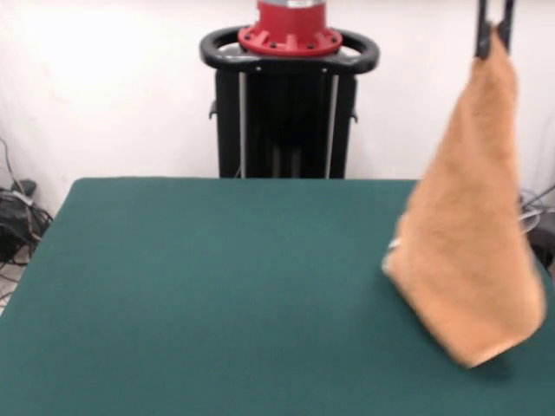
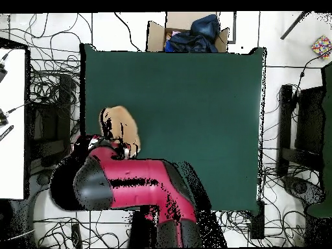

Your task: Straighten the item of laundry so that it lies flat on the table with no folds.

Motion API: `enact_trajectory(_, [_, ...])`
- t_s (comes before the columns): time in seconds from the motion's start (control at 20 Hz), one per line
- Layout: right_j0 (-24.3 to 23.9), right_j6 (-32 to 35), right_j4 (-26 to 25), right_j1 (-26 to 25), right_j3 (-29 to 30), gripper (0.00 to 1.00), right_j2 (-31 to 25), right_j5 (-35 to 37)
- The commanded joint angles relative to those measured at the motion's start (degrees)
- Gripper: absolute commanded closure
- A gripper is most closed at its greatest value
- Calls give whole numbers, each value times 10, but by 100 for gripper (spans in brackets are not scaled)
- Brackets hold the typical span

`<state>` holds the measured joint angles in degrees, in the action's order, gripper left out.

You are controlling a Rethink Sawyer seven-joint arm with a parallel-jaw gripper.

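In the front view the green surface (image 1: pixel 217 295) lies bare across the left and middle of the frame, so nearly all the open room is to the left of the cloth. At the upper right the hand (image 1: pixel 494 33) shows only as two dark fingers at the top edge, pinched narrow on the top corner of the orange-tan towel (image 1: pixel 473 234). The towel hangs straight below the hand, its long axis near vertical, widening downward. Its lowest corner sits at the lower right of the frame, and it seems just clear of the surface, though this is hard to tell. A small white tag (image 1: pixel 393 246) shows at its left edge. The surface's right edge is close by, so laying the towel out calls for a move leftward.

In the overhead view the towel (image 2: pixel 123 126) appears at the left edge of the surface (image 2: pixel 194 117), just above the red arm (image 2: pixel 130 185).
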<state>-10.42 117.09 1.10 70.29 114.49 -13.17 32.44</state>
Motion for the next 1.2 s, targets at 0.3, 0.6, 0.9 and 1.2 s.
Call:
enact_trajectory(0.3, [-75, -112, -64, -30, 62, 100, -94, -32])
enact_trajectory(0.6, [-101, -93, -101, -49, 59, 100, -119, -46])
enact_trajectory(0.9, [-140, -101, -135, -70, 48, 100, -147, -52])
enact_trajectory(1.2, [-200, -128, -164, -94, 31, 100, -190, -40])
